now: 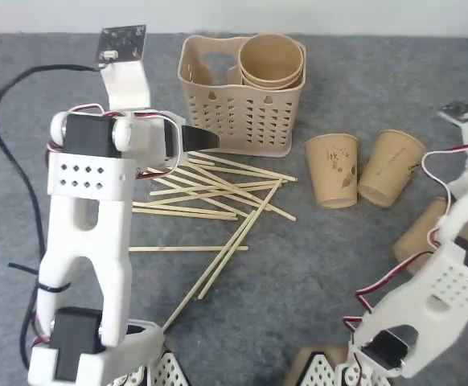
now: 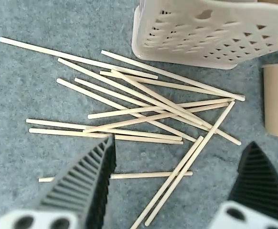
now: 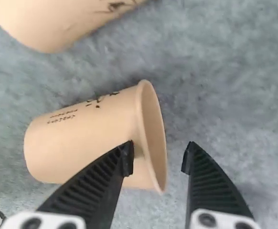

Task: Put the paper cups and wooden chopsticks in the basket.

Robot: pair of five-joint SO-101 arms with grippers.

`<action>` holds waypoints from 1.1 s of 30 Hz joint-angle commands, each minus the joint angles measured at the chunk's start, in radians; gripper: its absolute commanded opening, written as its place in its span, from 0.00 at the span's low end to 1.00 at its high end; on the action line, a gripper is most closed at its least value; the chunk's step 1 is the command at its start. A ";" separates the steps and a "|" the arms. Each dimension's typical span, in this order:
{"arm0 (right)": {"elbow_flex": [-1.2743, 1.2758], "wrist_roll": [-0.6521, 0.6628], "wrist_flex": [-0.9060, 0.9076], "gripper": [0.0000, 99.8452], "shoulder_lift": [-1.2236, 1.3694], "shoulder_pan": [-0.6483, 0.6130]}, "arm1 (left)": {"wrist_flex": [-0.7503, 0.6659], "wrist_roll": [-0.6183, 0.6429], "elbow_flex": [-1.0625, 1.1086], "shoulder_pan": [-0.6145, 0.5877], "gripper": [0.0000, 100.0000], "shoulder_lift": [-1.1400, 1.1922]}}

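Right wrist view: shows the right gripper (image 3: 158, 150) with fingers spread, straddling the rim of a paper cup (image 3: 91, 143) that lies on its side on the grey table (image 3: 234, 71). Places one fingertip over the outer wall just behind the lip and the other in front of the open mouth, seemingly not touching. Sets the cup's long axis roughly along the line between the fingertips, not across it, with the base pointing away past the wall-side finger. Suggests that closing here would catch only the lip, or push the cup along.

High view: puts the paper cup (image 1: 421, 233) near the table's right edge, partly hidden behind the right arm and well apart from the basket (image 1: 234, 121) by the far edge. Shows stacked cups (image 1: 270, 60) already inside. Leaves two other cups (image 1: 333, 170) between cup and basket, in the way of a low carry. Shows the left gripper (image 2: 181, 143) spread wide and holding nothing, above the scattered chopsticks (image 2: 177, 109) just in front of the basket.
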 commanded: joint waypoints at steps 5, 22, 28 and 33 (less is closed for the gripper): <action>0.086 0.009 0.048 0.05 -0.025 -0.087 | -0.014 -0.006 -0.002 -0.006 0.38 -0.041; 0.296 0.044 0.045 0.01 -0.479 -0.193 | -0.014 -0.006 -0.002 -0.011 0.38 -0.041; 0.245 0.017 -0.041 0.01 -0.677 -0.193 | -0.018 -0.006 0.047 -0.011 0.38 -0.043; 0.245 -0.130 -0.174 0.01 -0.871 -0.223 | -0.020 -0.006 0.130 -0.011 0.38 -0.049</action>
